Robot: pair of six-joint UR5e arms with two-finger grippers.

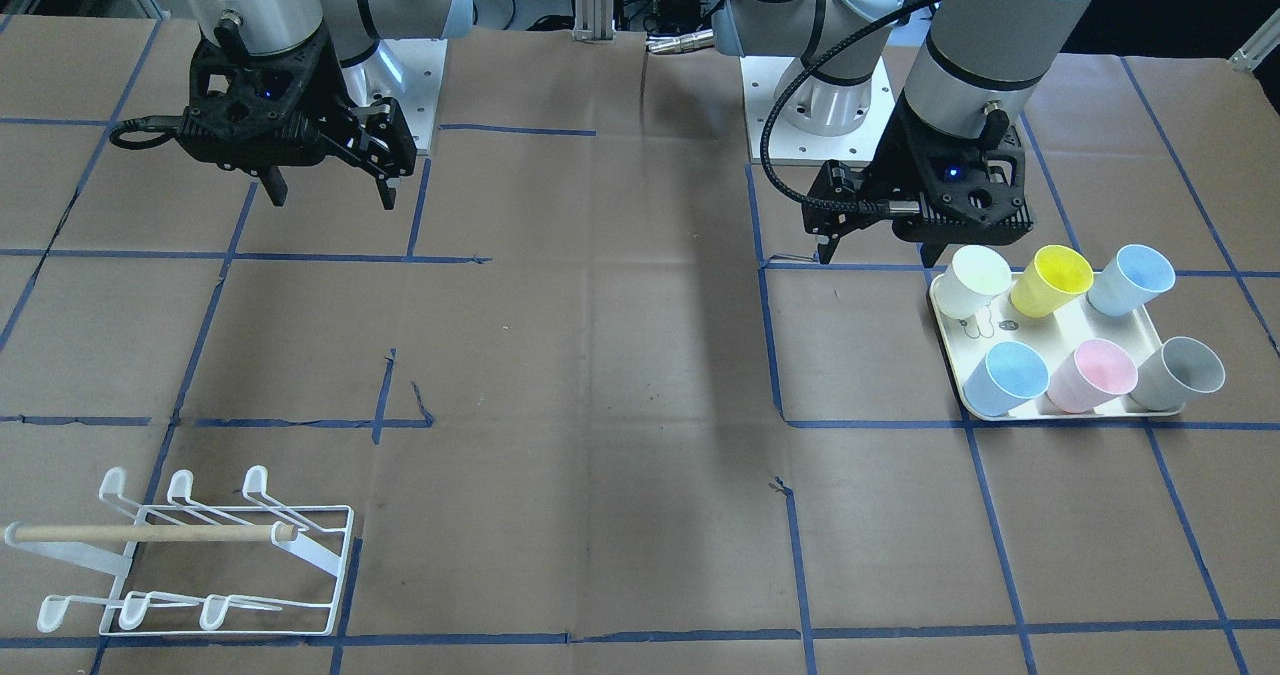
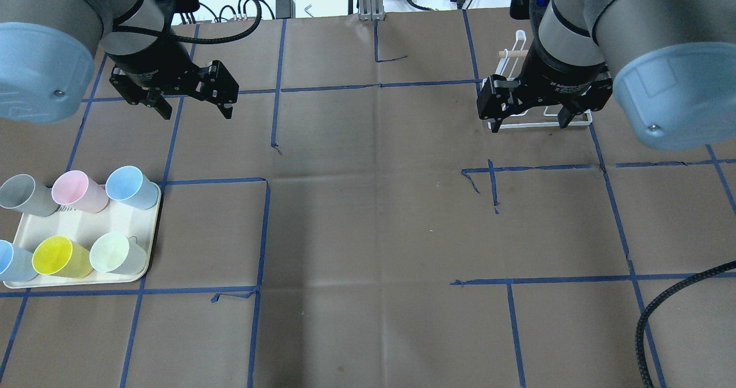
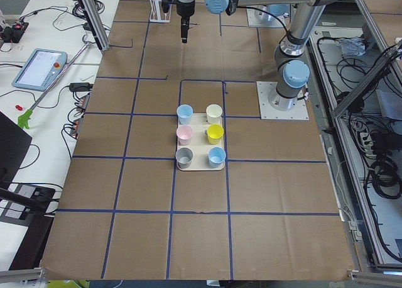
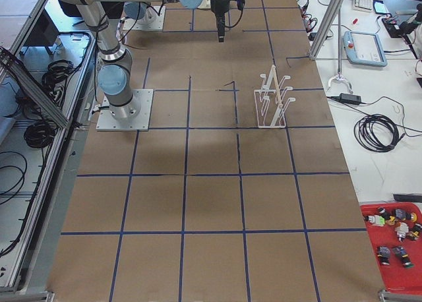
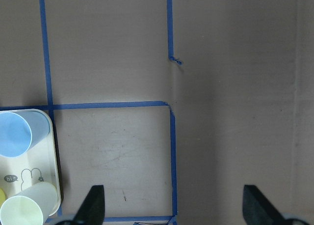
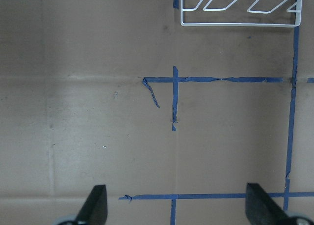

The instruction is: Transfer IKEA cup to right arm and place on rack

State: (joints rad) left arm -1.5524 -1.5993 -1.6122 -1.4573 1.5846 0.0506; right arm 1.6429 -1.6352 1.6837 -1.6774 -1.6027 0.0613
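You have both arms up over the table (image 1: 600, 375) with nothing in either one. The left gripper (image 2: 196, 107) is spread wide in the upper left of the overhead view, and the wrist view shows only brown paper and blue tape (image 5: 170, 136) between its fingers (image 5: 94, 205). The right gripper (image 2: 530, 118) is just as wide apart in the upper right of that view, with bare table between its fingertips.

None of the cups has been picked up. All six stand mouths up on the tray (image 1: 1050, 333) at the right middle of the front view, in two rows of three:
- The upper row is white (image 1: 975, 280), yellow (image 1: 1050, 280) and blue (image 1: 1130, 280).
- The lower row is blue (image 1: 1005, 377), pink (image 1: 1092, 375) and grey (image 1: 1178, 373).

In the front view the left gripper hangs at the tray's upper left edge, nearest the white cup. In the overhead view it sits apart from the tray.

The rack (image 1: 215, 555) is in the lower left corner of the front view, with its dowel (image 1: 150, 532) lying across it. No cup is on it. In the right wrist view only its lower edge shows, at the top right of the frame.
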